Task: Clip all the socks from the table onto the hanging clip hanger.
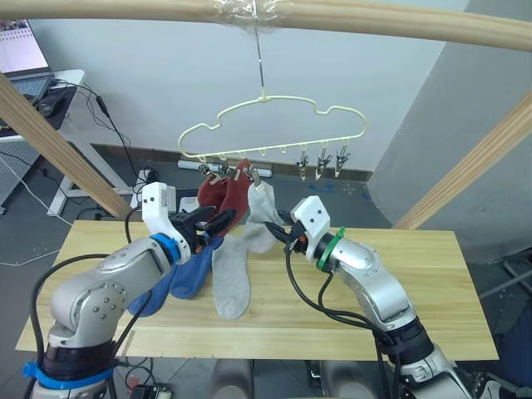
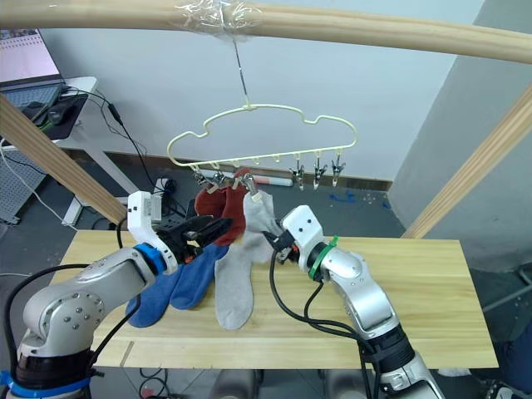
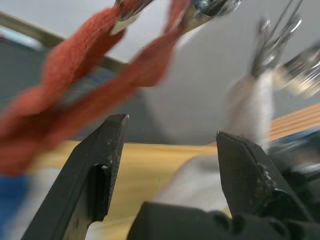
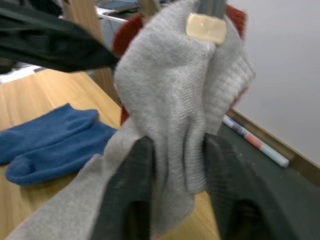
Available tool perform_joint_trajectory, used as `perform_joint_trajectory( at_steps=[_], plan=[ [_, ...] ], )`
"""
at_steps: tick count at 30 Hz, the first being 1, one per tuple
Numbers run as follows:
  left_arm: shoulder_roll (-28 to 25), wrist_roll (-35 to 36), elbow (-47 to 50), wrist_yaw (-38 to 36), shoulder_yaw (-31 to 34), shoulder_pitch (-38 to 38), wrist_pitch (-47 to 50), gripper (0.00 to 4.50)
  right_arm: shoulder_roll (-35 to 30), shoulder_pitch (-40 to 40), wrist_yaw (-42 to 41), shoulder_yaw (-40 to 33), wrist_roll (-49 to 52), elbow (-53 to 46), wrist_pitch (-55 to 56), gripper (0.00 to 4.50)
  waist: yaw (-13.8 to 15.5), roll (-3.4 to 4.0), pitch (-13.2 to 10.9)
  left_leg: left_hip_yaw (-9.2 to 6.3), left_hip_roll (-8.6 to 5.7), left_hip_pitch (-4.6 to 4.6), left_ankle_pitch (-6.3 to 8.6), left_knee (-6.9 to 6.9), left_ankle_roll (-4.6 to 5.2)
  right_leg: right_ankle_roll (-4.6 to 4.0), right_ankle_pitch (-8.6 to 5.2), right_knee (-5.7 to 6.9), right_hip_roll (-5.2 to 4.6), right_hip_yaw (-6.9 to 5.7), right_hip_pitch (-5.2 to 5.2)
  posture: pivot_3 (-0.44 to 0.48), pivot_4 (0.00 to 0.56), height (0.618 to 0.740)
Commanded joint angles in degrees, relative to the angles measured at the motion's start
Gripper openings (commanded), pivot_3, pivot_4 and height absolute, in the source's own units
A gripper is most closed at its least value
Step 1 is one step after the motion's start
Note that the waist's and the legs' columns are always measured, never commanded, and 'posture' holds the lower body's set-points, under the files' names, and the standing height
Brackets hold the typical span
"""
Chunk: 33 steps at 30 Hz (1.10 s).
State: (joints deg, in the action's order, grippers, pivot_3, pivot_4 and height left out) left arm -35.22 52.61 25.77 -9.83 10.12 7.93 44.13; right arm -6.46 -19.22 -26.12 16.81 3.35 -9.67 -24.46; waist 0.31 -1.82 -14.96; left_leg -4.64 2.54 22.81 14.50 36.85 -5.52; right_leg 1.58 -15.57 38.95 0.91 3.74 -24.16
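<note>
The right gripper (image 2: 268, 237) has its two black fingers (image 4: 131, 192) opening around a light grey sock (image 2: 263, 214), letting go of the fabric partway down. The top of that sock is already caught in a metal clip (image 4: 206, 26) of the clip hanger (image 1: 274, 125). The left gripper (image 1: 218, 223) has its fingers (image 3: 97, 170) apart with nothing between them, raised near two rust-red socks (image 1: 226, 193) that hang from neighbouring clips at the left end of the hanger's row.

The step in hand appears to be finishing the clipping of this grey sock. To do it well, the right fingers should let go gently and straight back, without tugging down, so the clip keeps its bite and the hanger does not swing.

Three socks are left on the surface (image 1: 416, 283): a second grey sock (image 1: 231, 278) lying lengthwise toward the front edge, and two blue socks (image 2: 179, 278) side by side just to its left. So about half the task looks done.

Several clips (image 1: 322, 160) at the right end of the hanger hang free. The hanger's hook goes up to a pale wooden pole (image 1: 374, 18) running overhead, with slanted poles (image 1: 58, 145) on either side. The hanging socks crowd the left clips and drape close to both grippers, so they could snag an arm reaching for the free clips. A desk with a laptop (image 1: 21, 50) stands beyond the surface's far left corner.
</note>
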Motion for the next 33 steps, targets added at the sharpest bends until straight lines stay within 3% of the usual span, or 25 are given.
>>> perform_joint_trajectory(
  at_steps=[1,6,12,21,33],
  plan=[
    [-0.8,-4.2,2.2,-7.4,0.1,-1.6,-5.7,3.16,-0.9,1.4,1.9,-2.0,-0.2,-2.5,-1.2,2.19,0.2,0.0,0.0,0.0,0.01,0.0,0.01,-0.01,0.01,0.0,0.0,0.0,0.0,-0.01,-0.01,0.143,0.236,0.74],
    [-3.0,-5.5,1.3,-20.3,2.5,-3.5,-11.4,3.16,-1.7,2.7,4.8,-6.6,1.8,-9.9,-6.8,2.19,0.6,0.1,-0.1,0.04,0.01,0.02,0.11,0.0,0.19,0.03,-0.06,0.0,0.01,0.03,-0.04,0.139,0.243,0.74],
    [-3.0,-8.9,3.3,-25.3,2.3,-3.4,-16.3,3.16,2.4,-2.1,9.7,-7.3,1.6,-12.9,-9.6,2.19,0.3,0.13,-0.1,0.06,0.07,0.01,0.11,0.0,0.2,0.26,-0.2,0.0,0.05,0.06,-0.07,0.133,0.245,0.74],
    [-1.0,-8.9,4.4,-24.9,1.4,-0.5,-15.2,3.16,8.4,-7.7,14.6,-7.7,1.2,-9.6,-10.6,2.19,0.2,0.14,-0.1,0.05,0.01,0.09,0.12,-0.02,0.21,0.24,-0.19,-0.02,0.02,0.04,-0.1,0.138,0.248,0.74],
    [0.4,-9.4,5.8,-23.3,1.5,0.5,-15.2,3.16,6.1,-4.8,13.2,-6.2,3.0,-12.4,-12.5,2.19,0.0,0.15,-0.1,0.03,0.04,0.08,0.12,-0.03,0.22,0.23,-0.19,0.0,0.02,0.02,-0.1,0.144,0.254,0.74]
  ],
)
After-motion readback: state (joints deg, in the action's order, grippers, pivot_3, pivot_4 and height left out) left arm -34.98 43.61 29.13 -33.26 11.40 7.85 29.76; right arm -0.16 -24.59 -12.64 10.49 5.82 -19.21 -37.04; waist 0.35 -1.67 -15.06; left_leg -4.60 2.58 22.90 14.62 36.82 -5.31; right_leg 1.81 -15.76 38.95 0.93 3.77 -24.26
